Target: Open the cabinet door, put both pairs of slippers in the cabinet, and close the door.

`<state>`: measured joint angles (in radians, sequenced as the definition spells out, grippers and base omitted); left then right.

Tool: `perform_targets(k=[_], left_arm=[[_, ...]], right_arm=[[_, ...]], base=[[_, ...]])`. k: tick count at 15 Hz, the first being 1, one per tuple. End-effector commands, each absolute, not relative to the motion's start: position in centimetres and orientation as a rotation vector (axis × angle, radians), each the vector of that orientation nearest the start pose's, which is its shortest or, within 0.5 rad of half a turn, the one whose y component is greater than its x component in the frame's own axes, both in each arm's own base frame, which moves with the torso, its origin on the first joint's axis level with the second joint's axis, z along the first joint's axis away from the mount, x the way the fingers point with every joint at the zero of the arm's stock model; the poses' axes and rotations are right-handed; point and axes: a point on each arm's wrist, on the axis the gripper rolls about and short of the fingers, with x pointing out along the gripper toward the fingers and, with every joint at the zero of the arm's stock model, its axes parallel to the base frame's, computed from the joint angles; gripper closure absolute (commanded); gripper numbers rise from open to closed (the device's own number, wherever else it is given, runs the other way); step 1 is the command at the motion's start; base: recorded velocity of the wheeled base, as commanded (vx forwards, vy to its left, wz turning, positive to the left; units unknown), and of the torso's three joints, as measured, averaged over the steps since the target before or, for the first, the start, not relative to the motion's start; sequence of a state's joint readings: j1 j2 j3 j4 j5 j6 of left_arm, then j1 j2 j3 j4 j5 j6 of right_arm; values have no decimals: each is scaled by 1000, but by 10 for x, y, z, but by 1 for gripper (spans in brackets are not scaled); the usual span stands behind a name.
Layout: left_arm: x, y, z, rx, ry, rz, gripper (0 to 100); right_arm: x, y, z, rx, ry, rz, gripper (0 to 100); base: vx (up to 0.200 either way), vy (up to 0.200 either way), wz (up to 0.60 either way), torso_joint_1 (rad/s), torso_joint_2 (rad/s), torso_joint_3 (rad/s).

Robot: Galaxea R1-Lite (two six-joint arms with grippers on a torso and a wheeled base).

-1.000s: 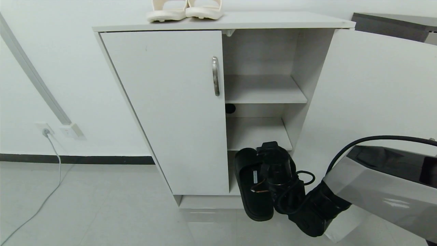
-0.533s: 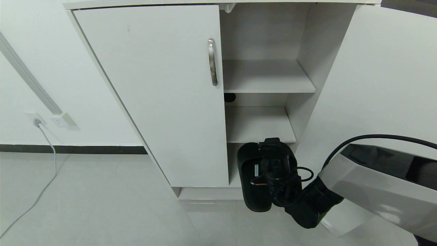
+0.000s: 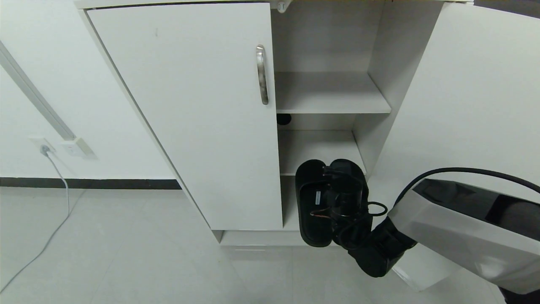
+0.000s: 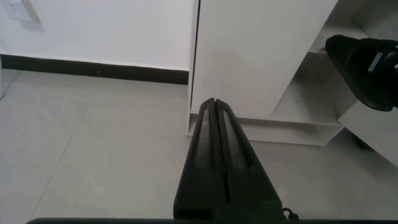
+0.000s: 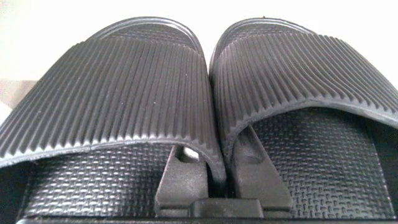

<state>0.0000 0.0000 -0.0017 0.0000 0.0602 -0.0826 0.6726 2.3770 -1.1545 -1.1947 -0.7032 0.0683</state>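
Hanging at the mouth of the lowest bay of the cabinet point(image 3: 181, 105), the black slippers point(image 3: 314, 202) are pinched by their inner straps in the right gripper point(image 5: 216, 177). Stowing this pair seems to be the step in hand; the next move calls for carrying them deeper in and lowering them before release. The left gripper point(image 4: 214, 109), jaws pressed together, hangs over the floor point(image 4: 93, 155).

Wall point(image 3: 50, 50): plain white.
Trunking point(image 3: 33, 97): grey, running diagonally down the wall to a white plate point(image 3: 78, 147).
Socket point(image 3: 42, 148): just beside the plate, plugged; grey cable point(image 3: 63, 202) trails onto the floor.
Skirting point(image 3: 84, 183): black strip.
Floor point(image 3: 105, 261): pale grey glossy tiles.
Furniture: white cabinet point(image 3: 190, 105), against the wall.
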Motion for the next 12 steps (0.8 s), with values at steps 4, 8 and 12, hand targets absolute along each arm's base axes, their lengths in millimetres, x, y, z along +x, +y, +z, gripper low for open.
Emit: perform_targets(k=[4,8,12], left_arm=[[-23,1,76,-83,-2,60,100],[-23,1,76,-81,-2,60,100],[-23,1,76,-83,-2,58,100]], right_arm=[[361,263,54,33,39,-43,100],[361,263,58,40,31,-42,100],[361,263,61,45,22,-42,100]], base=[[0,0,0,0,0,0],[100,0,0,1,1,1],[200,0,0,1,2,2]])
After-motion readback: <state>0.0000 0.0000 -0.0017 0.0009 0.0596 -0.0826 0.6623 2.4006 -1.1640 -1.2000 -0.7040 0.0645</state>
